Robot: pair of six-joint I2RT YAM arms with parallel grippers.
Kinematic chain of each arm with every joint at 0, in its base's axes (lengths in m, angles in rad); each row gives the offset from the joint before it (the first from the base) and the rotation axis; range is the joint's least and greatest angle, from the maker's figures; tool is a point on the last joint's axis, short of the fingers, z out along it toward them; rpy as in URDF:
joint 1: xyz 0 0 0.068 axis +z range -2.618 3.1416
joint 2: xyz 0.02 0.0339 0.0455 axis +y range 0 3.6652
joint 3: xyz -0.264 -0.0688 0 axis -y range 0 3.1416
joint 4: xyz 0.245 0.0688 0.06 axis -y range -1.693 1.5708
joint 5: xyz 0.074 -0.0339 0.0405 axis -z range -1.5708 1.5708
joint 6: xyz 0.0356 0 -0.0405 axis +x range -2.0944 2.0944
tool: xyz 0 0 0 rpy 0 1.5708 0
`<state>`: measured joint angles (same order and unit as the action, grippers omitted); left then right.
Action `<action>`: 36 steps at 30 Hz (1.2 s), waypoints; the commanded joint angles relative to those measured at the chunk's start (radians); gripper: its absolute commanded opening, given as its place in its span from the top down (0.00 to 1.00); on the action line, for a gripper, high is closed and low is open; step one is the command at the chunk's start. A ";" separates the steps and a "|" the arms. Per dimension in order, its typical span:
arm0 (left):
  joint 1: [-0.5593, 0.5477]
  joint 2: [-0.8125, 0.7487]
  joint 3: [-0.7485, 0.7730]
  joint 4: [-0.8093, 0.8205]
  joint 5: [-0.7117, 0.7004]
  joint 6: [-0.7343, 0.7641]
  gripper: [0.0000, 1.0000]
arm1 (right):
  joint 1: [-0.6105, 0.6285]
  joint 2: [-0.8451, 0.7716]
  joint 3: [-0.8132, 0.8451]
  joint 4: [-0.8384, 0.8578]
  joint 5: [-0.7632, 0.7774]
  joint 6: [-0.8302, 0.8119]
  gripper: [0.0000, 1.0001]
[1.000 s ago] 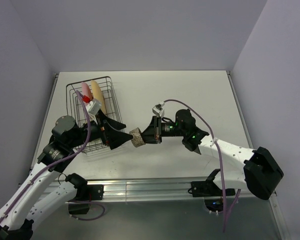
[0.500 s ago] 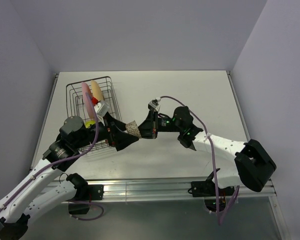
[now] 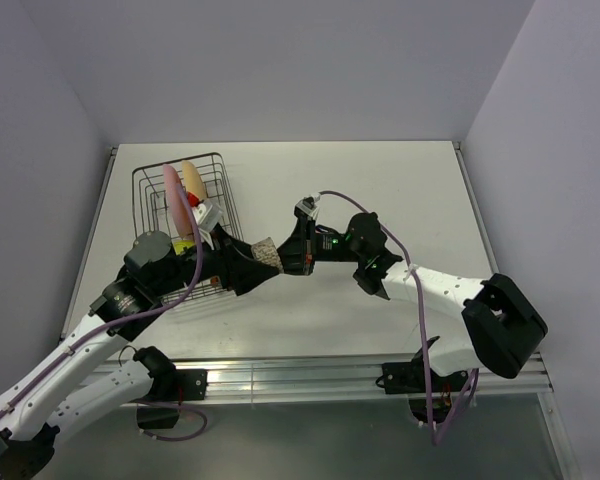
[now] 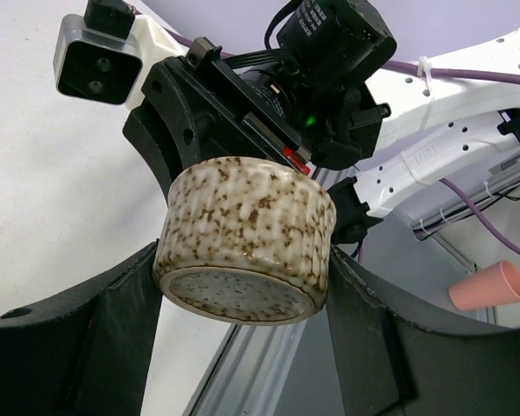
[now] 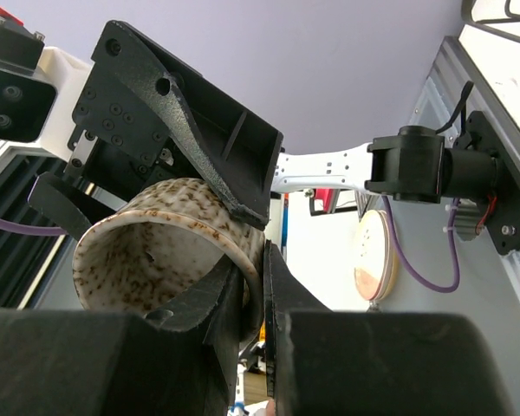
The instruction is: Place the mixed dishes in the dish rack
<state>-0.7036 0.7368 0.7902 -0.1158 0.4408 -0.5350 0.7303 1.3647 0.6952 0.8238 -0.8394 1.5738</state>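
A grey-beige speckled cup (image 3: pixel 267 252) hangs in the air just right of the dish rack (image 3: pixel 146 186), between both grippers. My right gripper (image 5: pixel 260 260) is shut on the cup's (image 5: pixel 156 247) rim wall, one finger inside and one outside. My left gripper (image 4: pixel 243 264) has come from the opposite side. Its two fingers press against the sides of the cup (image 4: pixel 247 234), whose base faces this camera. A pink plate (image 3: pixel 173 196) and a yellow-orange plate (image 3: pixel 193 181) stand on edge in the rack. The left arm hides the rack's near half.
The black wire rack stands at the back left of the white table (image 3: pixel 400 190). An aluminium rail (image 3: pixel 310 372) runs along the near edge. A pink cup-like object (image 4: pixel 490 286) lies beyond the table edge in the left wrist view.
The right gripper carried the cup left and into the left gripper's jaws. The left arm advanced to meet it, and its fingers have closed in onto the cup's sides.
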 commanded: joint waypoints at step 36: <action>0.464 0.426 0.291 -0.829 -0.599 0.082 1.00 | -0.097 -0.452 -0.010 -1.058 0.586 -0.719 0.00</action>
<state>-0.2550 1.1259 1.0458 -0.9226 -0.1333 -0.4847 0.6407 0.9424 0.6765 -0.2161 -0.2764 0.8875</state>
